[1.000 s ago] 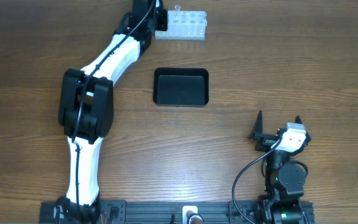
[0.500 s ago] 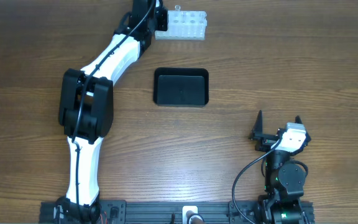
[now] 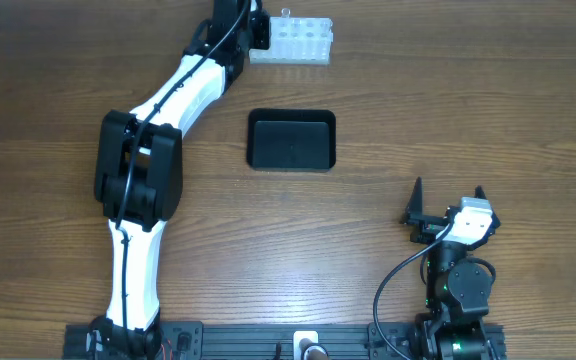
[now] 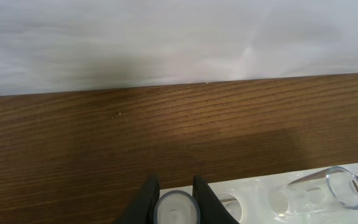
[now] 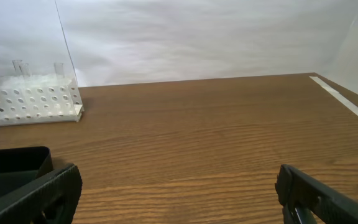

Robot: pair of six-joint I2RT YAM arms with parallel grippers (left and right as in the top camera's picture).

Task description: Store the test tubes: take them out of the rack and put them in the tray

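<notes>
Your left hand (image 4: pixel 176 191) is closed on a tube (image 4: pixel 176 208) at the end of the rack (image 3: pixel 290 42), at 12 o'clock on the bench (image 3: pixel 488 100). A second tube (image 4: pixel 344 186) leans in the rack beside it. The tray (image 3: pixel 291 140) lies at 6 o'clock from the rack, and your right hand (image 3: pixel 449 190) gapes wide, holding nothing, at 5 o'clock.

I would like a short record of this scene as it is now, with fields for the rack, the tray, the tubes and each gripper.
rack: at the far edge of the table, beyond the tray
tray: black, empty, mid-table
left gripper: at the rack, closed on the rim of a test tube
other tube: in the rack, leaning
right gripper: open, near its base, holding nothing
</notes>
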